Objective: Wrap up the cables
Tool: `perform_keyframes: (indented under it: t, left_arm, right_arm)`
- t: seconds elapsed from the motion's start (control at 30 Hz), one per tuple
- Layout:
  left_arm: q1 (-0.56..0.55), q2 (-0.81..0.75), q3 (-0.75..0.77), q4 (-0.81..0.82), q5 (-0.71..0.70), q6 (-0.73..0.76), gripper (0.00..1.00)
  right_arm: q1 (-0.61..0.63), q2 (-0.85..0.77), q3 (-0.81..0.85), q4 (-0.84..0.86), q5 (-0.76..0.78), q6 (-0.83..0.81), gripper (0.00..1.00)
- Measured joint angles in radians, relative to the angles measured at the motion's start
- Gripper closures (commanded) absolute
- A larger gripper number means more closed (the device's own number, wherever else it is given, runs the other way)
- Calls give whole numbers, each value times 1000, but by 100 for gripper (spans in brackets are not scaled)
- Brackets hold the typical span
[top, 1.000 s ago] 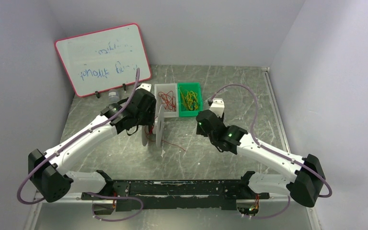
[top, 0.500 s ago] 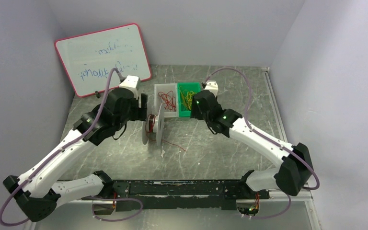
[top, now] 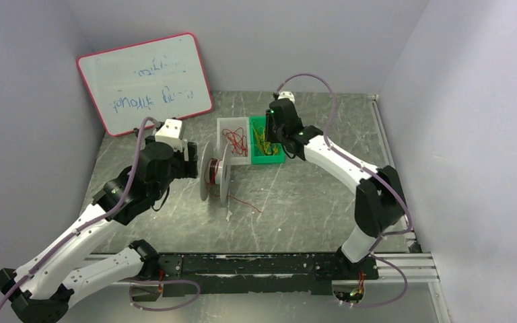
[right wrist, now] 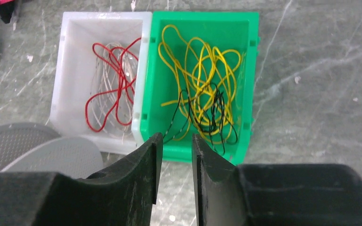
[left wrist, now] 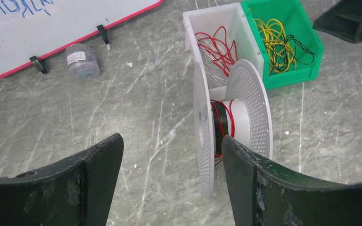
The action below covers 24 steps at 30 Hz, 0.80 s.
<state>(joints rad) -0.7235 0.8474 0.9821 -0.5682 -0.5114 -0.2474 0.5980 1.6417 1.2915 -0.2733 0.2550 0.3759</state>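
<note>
At table centre, top view: a white round plastic spool (top: pixel 223 176) stands on edge, with perforated flanges. A thin red cable (left wrist: pixel 222 123) is wound on its hub. A loose red tail (top: pixel 244 200) trails over the grey marbled table (top: pixel 309 202) toward 5 o'clock from the spool.

At 1 o'clock from the spool, a white plastic bin (right wrist: pixel 70 56) and a green plastic bin (right wrist: pixel 202 16) touch side by side. The white bin holds loose red cables (right wrist: pixel 118 84) over pale strands. The green bin holds tangled yellow cables (right wrist: pixel 202 75) and a few black wires (right wrist: pixel 214 117).

The left gripper (left wrist: pixel 172 146) is at 9 o'clock from the spool, near it but apart. Its jaws are spread wide with nothing between them. In the wrist view the wound red cable lies ahead, close by one finger (left wrist: pixel 250 179).

The right gripper (right wrist: pixel 176 139) hangs over the green bin's 6 o'clock wall, as its wrist view shows. Its jaws are drawn to a narrow slit and the fingers do not meet. No cable shows in the slit. The yellow cables lie at 12 o'clock from the fingertips, apart from them. One black wire end comes close to a tip; contact cannot be told.

At 10 o'clock against the back wall is a red-framed whiteboard (top: pixel 145 81), with a small clear jar (left wrist: pixel 81 60) at its foot.
</note>
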Motion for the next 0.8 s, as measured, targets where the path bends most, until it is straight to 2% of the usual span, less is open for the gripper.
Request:
perform_keyframes:
  t: [0.43, 0.8]
  left_arm:
    - [1, -32, -40, 44, -8, 9, 19]
    - [2, -32, -43, 47, -8, 14, 19]
  right_arm:
    - [-60, 248, 159, 44, -124, -53, 69]
    - [-62, 352, 190, 55, -158, -105, 68]
